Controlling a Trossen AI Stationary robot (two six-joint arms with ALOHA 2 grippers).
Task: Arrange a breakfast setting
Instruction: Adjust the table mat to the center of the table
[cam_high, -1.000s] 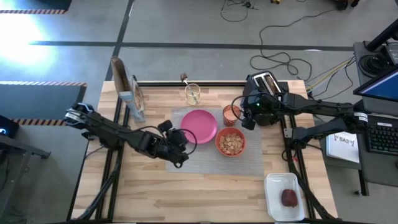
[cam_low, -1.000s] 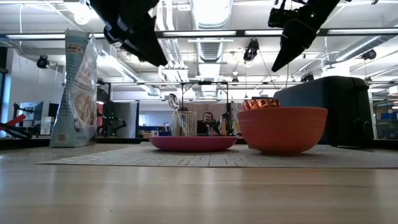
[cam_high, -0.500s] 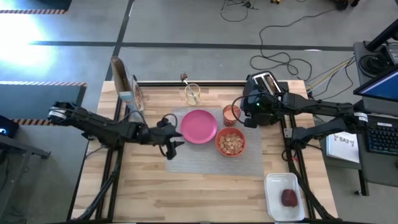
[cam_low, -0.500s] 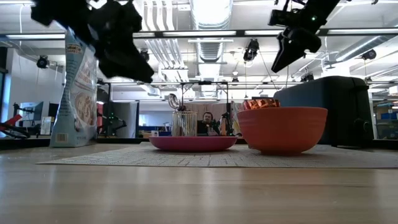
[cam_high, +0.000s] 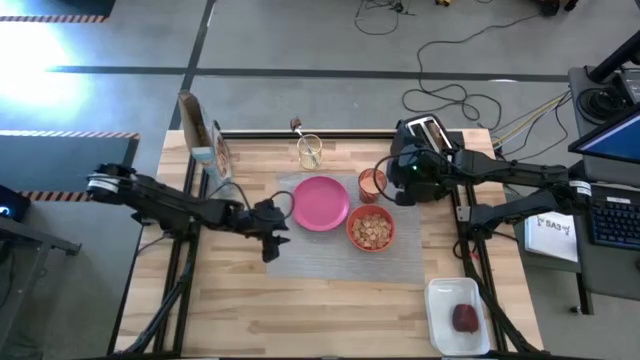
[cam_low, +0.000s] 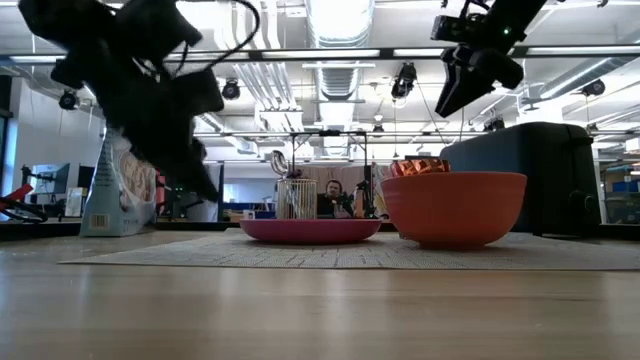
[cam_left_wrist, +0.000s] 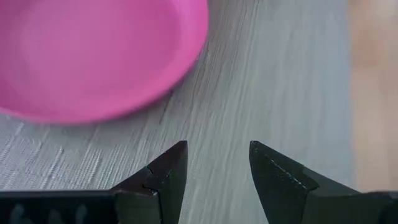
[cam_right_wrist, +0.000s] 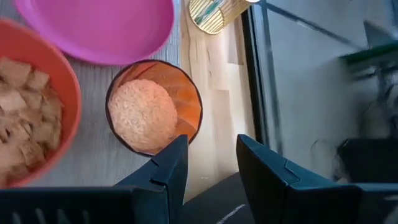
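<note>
The grey placemat (cam_high: 330, 250) lies mid-table. On it rest the pink plate (cam_high: 320, 203), the red-orange bowl (cam_high: 371, 229) of cereal pieces and the orange-tinted cup (cam_high: 372, 183) with pale contents (cam_right_wrist: 142, 115). The spoon (cam_high: 297, 127) stands in a clear glass (cam_high: 309, 152) behind the mat. The dark-red fruit (cam_high: 465, 318) lies in the white tray (cam_high: 445, 295). I make out no toast slice. My left gripper (cam_high: 270, 245) is open and empty above the mat's left part, beside the plate (cam_left_wrist: 93, 56). My right gripper (cam_high: 398, 195) is open and empty, above and right of the cup.
A cereal box (cam_high: 205, 150) stands at the far left. The black toaster (cam_high: 428, 135) stands at the far right, close behind my right arm. Bare wood lies along the near edge (cam_high: 300, 320).
My left gripper has gone toward the table's left edge, away from the plate's near side, and has come down toward the mat; it stays open. My right gripper has kept almost still above the cup.
</note>
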